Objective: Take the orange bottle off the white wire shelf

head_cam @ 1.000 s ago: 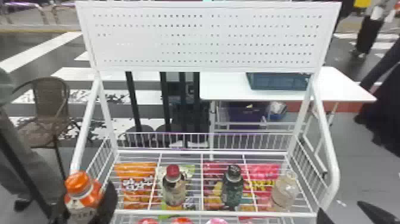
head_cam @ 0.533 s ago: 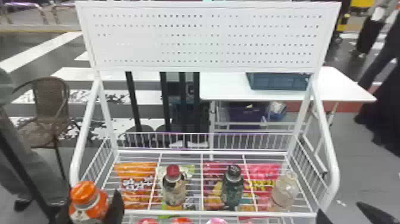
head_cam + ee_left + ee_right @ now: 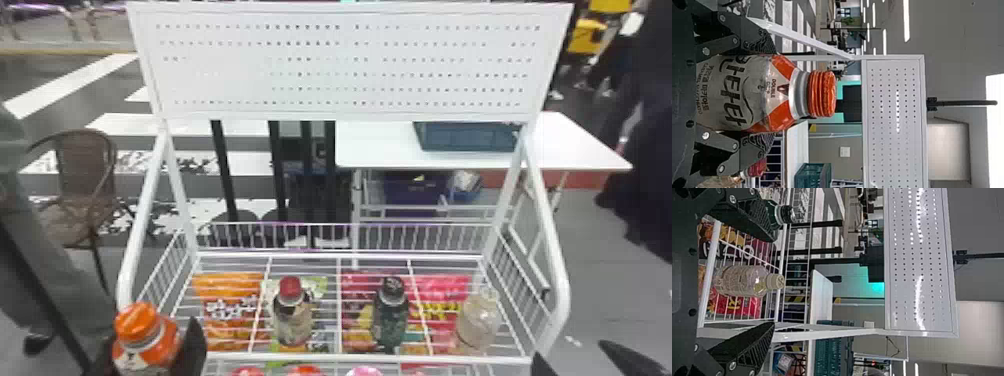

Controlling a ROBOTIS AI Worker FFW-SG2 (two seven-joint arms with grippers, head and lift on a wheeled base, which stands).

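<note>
The left gripper (image 3: 148, 345) is holding the orange bottle (image 3: 146, 334) upright, its jaws gripping both sides, near the front left corner of the white wire shelf (image 3: 370, 356). The right gripper's (image 3: 570, 352) jaws are standing open beside the front right corner. A red-capped bottle (image 3: 292, 315), a dark bottle (image 3: 391, 315) and a clear bottle (image 3: 477, 317) are standing in a row on the shelf, and snack bags (image 3: 232, 310) are showing through its wires. Behind, a teal crate (image 3: 467, 137) is resting on a white tabletop (image 3: 380, 145); a brown chair (image 3: 82, 170) is standing to the left.
</note>
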